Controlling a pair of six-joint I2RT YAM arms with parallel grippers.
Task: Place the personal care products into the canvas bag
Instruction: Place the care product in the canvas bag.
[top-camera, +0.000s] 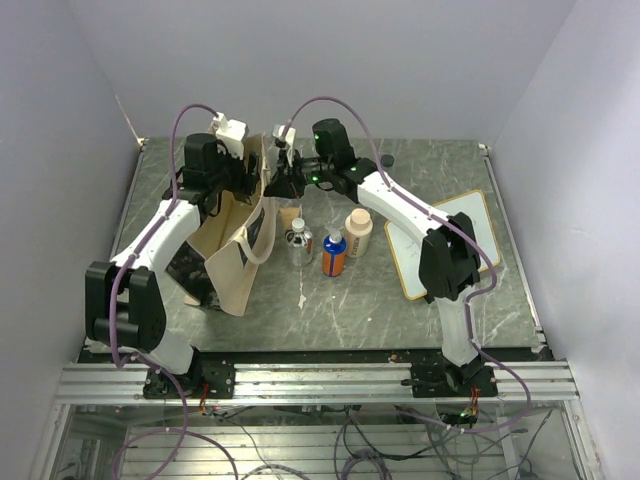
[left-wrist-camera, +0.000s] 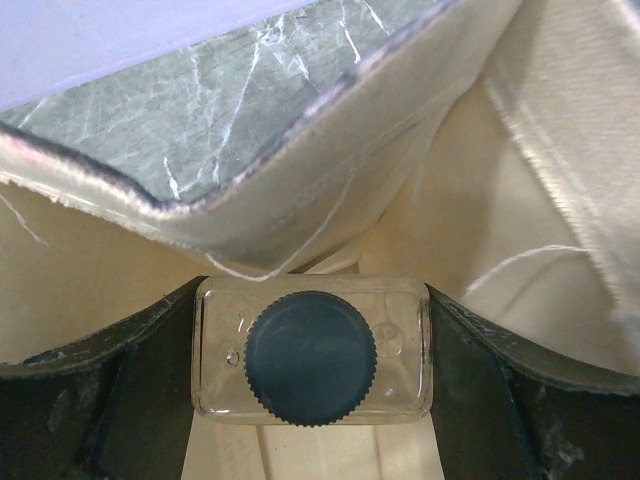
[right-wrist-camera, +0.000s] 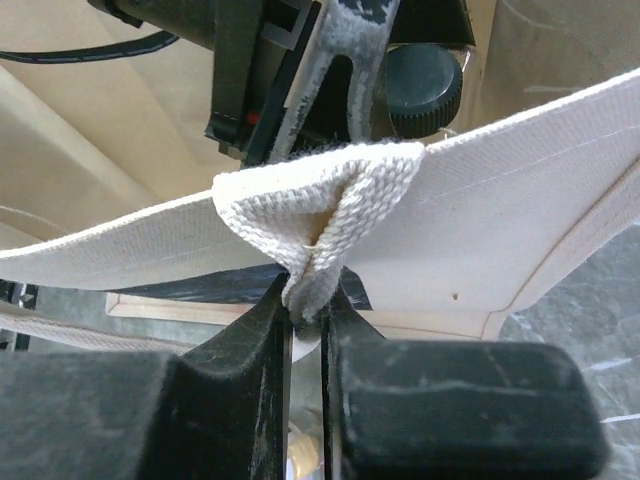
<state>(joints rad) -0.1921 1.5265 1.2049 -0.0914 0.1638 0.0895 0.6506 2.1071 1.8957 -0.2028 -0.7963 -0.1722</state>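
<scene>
canvas bag (top-camera: 232, 268): upright at 9 o'clock of table centre, contents unclear | right gripper (right-wrist-camera: 306, 310): clamped on bag's rim | left gripper (left-wrist-camera: 314, 372): wide, gripping clear bottle (left-wrist-camera: 312, 355), seemingly inside bag mouth | bag's 3 o'clock: cream bottle (top-camera: 358, 232), blue-and-orange bottle (top-camera: 334, 254), silver bottle (top-camera: 299, 243)

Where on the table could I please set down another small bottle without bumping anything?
Bare grey marble table lies along the near edge, in front of the silver bottle, blue-and-orange bottle and cream wide-lidded bottle. Another patch lies far right, beyond the wood-framed whiteboard. It is crowded around the beige canvas bag and between the bottles.
</scene>
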